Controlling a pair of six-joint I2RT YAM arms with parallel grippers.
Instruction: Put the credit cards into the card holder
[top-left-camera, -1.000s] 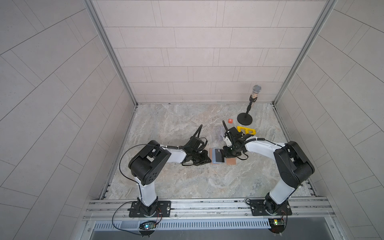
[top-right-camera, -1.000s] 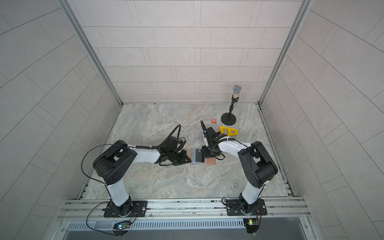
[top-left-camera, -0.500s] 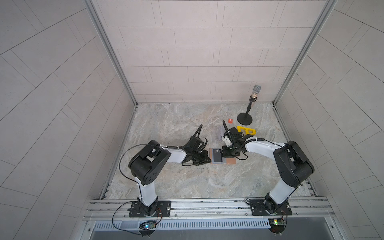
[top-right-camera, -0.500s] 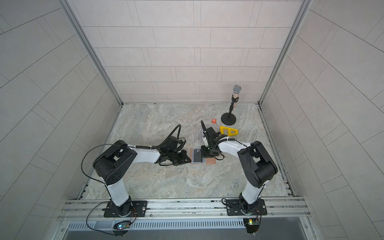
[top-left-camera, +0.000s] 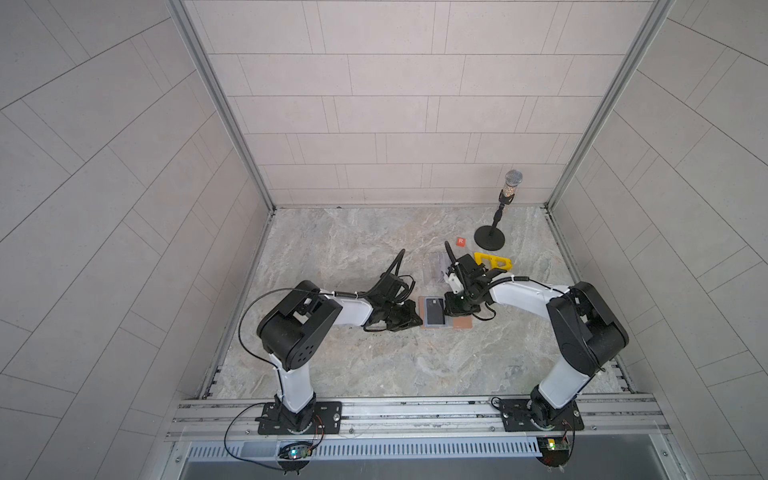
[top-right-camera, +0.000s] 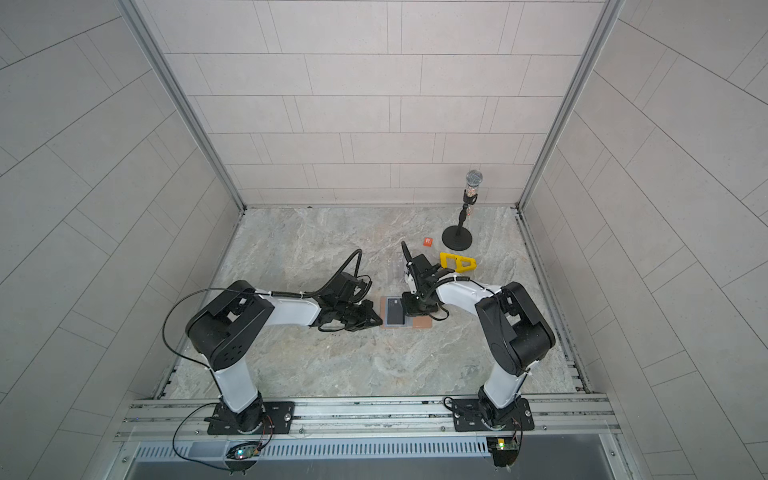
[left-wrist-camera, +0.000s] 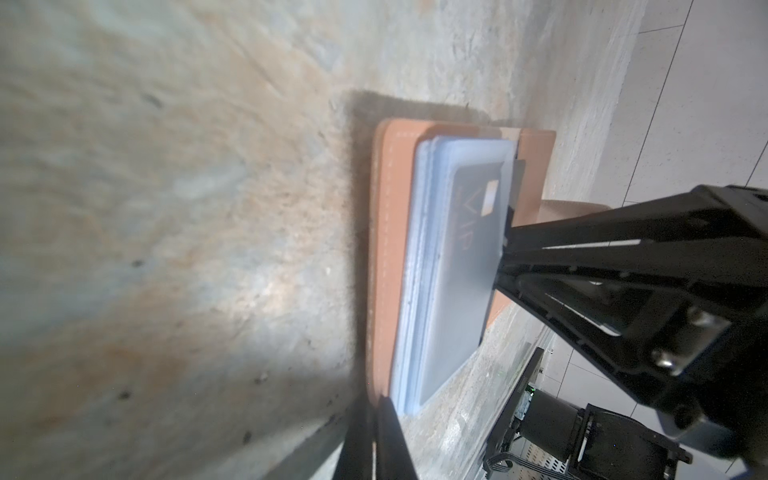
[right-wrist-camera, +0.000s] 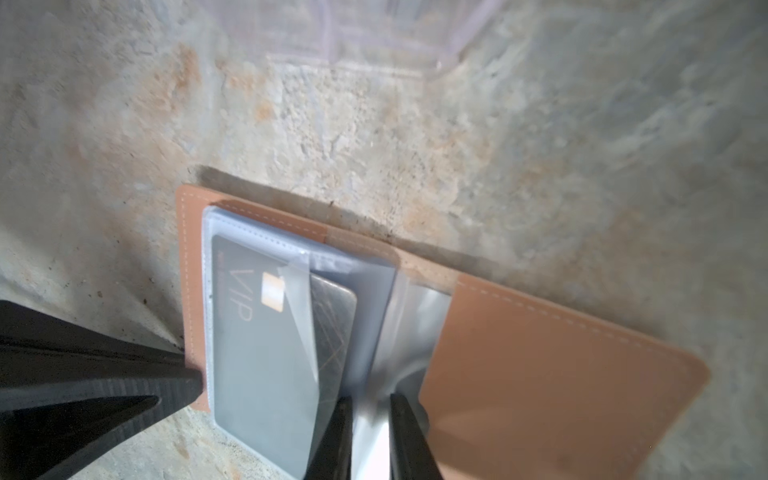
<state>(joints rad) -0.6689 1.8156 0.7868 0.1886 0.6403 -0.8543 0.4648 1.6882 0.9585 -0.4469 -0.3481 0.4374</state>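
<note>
1. Black VIP card (right-wrist-camera: 249, 332) has slid further in vs a sec ago — mostly under clear sleeve (right-wrist-camera: 232, 232), one end still bare.
2. Card holder (right-wrist-camera: 540, 374) lies open, mid-worktop.
3. L gripper (left-wrist-camera: 380, 415) clenched, empty, tip pinning holder's tan edge.
4. R gripper (right-wrist-camera: 371, 419): jaws slightly apart round sleeve leaves — can't tell if gripping.

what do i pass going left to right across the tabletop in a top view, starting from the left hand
left hand → black card → orange square → yellow piece
</note>
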